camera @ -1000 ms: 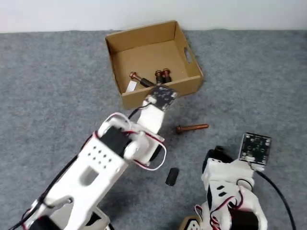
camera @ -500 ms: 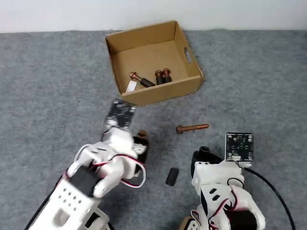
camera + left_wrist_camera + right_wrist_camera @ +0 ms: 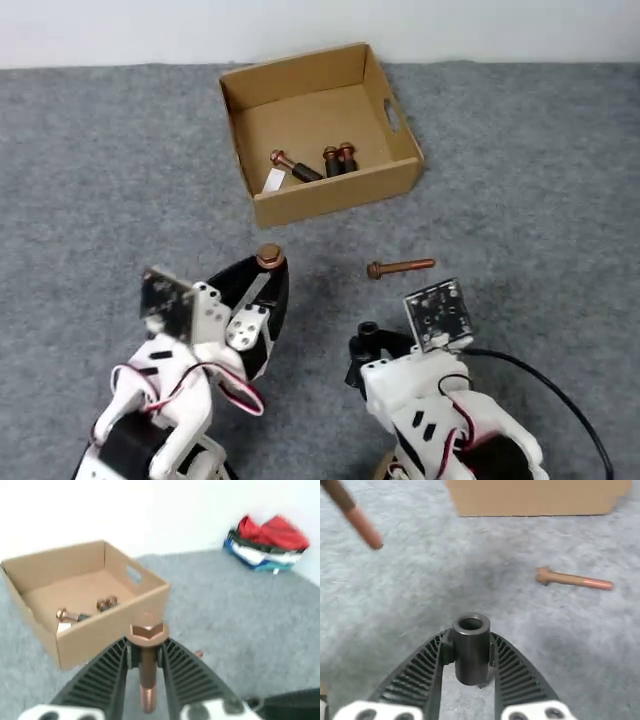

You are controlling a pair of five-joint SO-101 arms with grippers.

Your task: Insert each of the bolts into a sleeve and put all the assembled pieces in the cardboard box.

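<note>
My left gripper [image 3: 146,647] is shut on a copper bolt [image 3: 145,680], head up and clear of the carpet; from above, its hex head [image 3: 268,257] shows at the fingertips, a little in front of the cardboard box [image 3: 335,193]. My right gripper [image 3: 470,641] is shut on a black sleeve [image 3: 471,650] that stands upright with its open bore facing up, low over the carpet, with the gripper [image 3: 363,345] to the right of the left one. A second bolt [image 3: 400,267] lies loose on the carpet between the right gripper and the box. Several assembled pieces [image 3: 312,165] lie inside the box.
Grey carpet covers the table. The box [image 3: 30,565] stands open-topped at the far middle, with a hand slot in its right wall [image 3: 392,117]. A pile of red and blue cloth [image 3: 265,545] lies far off by the wall.
The left arm rose, carrying its bolt. The right arm swung left with the sleeve it already held.
</note>
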